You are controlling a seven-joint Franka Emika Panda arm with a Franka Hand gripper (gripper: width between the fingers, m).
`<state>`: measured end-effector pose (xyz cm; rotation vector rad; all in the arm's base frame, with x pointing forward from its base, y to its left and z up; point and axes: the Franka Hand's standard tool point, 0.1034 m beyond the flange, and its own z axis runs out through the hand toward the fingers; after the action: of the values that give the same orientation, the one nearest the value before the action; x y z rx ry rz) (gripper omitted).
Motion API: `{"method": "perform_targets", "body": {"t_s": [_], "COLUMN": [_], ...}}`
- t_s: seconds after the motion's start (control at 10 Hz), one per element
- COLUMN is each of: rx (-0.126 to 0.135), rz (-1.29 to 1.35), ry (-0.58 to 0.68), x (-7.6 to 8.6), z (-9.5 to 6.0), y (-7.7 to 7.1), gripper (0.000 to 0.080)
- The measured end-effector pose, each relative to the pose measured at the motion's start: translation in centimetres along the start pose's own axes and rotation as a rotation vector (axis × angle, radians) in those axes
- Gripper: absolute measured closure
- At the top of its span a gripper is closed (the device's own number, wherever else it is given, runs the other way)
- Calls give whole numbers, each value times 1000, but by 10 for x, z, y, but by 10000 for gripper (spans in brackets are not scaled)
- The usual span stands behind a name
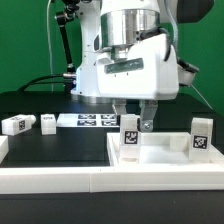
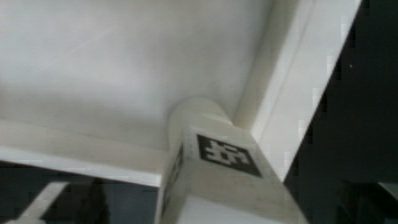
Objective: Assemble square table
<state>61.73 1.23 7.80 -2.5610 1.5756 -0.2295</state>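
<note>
**Item 1. Gripper** [image 1: 135, 122]. Two light grey fingers under a glossy white housing. It hung directly over the near-corner zone of the square slab [image 1: 165, 160]. The jaws stood wide, each finger clear of the part between them, and gripped nothing.

**Item 2. Leg** [image 1: 130, 137]. A small white block, squared on its faces and rounded at the bottom, with a black-and-white tag on one face. It stood upright on the slab, at the corner toward the exterior view's left. Its long axis was vertical and in line with the claw's approach, and its head sat just above the fingertips, between the fingers. Any coming move probably turns on this: the leg's head was already between the open fingers, so closing would grip it. The wrist view showed the same leg [image 2: 214, 160] close against the slab's raised rim.

**Item 3. Square slab** [image 2: 125, 80]. Large, white, matte plastic, with a shallow recessed middle and a raised border. It lay flat on the black table [image 1: 60, 140].

**Item 4. Second leg** [image 1: 201, 138]. Same pattern. It stood upright on the slab, at the corner toward the exterior view's right, well apart from the claw.

**Item 5. Nearer loose leg** [image 1: 48, 122] and **farther loose leg** [image 1: 17, 124]. Both lay off the slab, out beyond its edge on the exterior view's left.

**Item 6. Marker board** [image 1: 92, 120]. A thin flat strip of tags, lying behind the slab's far edge.

**Item 7. Long white rail** [image 1: 60, 182]. It ran along in front of the slab.
</note>
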Motion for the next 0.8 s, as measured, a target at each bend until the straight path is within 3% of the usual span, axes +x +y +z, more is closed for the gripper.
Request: {"method": "perform_targets", "body": {"t_s": [0.6,0.8], "rx": [-1,-14], "rz": [-442,-630], "ry": [1,8], "x": [3,3], "z": [0,0], "y": [1,1], "gripper": [150,150]}}
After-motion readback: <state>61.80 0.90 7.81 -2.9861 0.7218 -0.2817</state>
